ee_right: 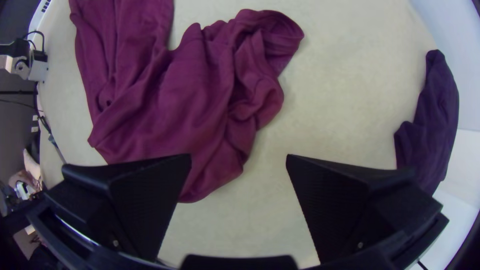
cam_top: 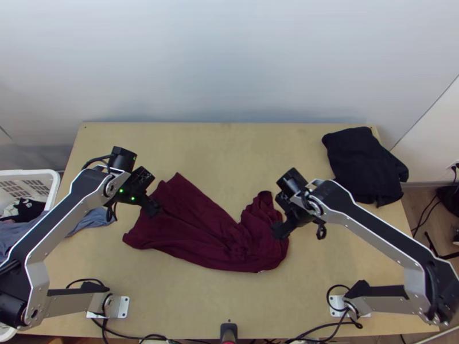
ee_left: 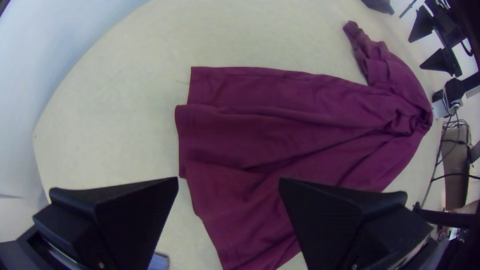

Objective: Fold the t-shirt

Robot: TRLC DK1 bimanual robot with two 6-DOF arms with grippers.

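My left gripper is over the left part of the dark red t-shirt. In the left wrist view the left gripper stands open above the shirt's straight edge, with no cloth between its fingers. My right gripper is over the shirt's right end; in the right wrist view the right gripper is open beside the bunched cloth, holding nothing. The shirt lies across the table, fairly flat with long creases at the left and bunched and twisted at the right, where a piece sticks up toward the far side.
A black cloth lies at the table's far right corner. At the left, a white basket holds clothes, and a blue-grey cloth lies over the table's left edge. Bare wood stretches beyond the shirt.
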